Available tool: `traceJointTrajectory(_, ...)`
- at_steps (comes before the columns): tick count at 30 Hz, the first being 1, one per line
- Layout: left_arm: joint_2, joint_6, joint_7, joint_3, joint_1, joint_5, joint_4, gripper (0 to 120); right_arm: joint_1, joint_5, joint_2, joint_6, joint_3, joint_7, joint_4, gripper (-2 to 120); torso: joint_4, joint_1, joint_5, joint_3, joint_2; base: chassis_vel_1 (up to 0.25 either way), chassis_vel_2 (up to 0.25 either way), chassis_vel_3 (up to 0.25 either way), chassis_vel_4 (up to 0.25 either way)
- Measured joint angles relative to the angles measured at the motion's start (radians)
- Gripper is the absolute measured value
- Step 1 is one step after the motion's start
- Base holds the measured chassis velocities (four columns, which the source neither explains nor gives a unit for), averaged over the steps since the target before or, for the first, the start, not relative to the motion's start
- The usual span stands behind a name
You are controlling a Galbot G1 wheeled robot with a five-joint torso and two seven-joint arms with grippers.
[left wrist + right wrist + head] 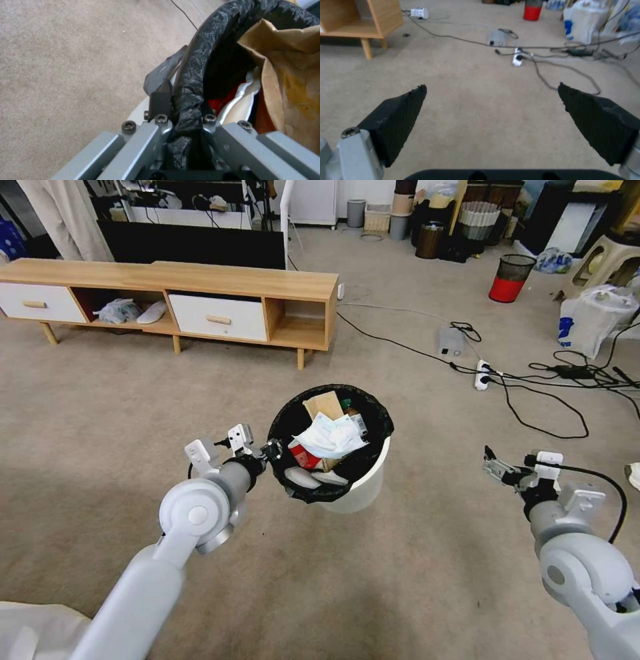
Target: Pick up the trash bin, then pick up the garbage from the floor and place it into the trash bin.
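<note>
One trash bin (360, 483), two grippers, one red-and-black mesh bin (511, 278), one wooden cabinet (200, 287) with two drawers.

Trash bin (363, 483) – smooth white plastic, crinkled glossy black liner (373, 410).

Wooden TV stand (200, 293), red mesh bin (511, 278), cables (533, 380).

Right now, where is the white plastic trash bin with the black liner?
In the head view the white plastic trash bin sits centre, off the carpet, its black-lined rim pinched by the left hand, in front of the wooden TV cabinet.
</note>
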Motion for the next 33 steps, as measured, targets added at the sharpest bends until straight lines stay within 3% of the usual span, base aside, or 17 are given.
traceJointTrajectory(12, 0.006, 0.000, 0.009, 0.010, 0.011, 0.000, 0.000, 3, -0.060, -0.116, 0.080, 0.076, 0.081, -0.075, -0.063, 100, -0.0001, 0.000, 0.0000, 0.000, 0.000, 0.000, 0.000, 0.000, 0.000)
traceJointTrajectory(33, -0.013, 0.001, 0.026, 0.022, 0.032, 0.009, 0.019, 3, -0.068, -0.169, 0.182, 0.104, 0.071, -0.094, -0.084, 100, 0.0000, 0.000, 0.0001, 0.000, 0.000, 0.000, 0.000, 0.000, 0.000)
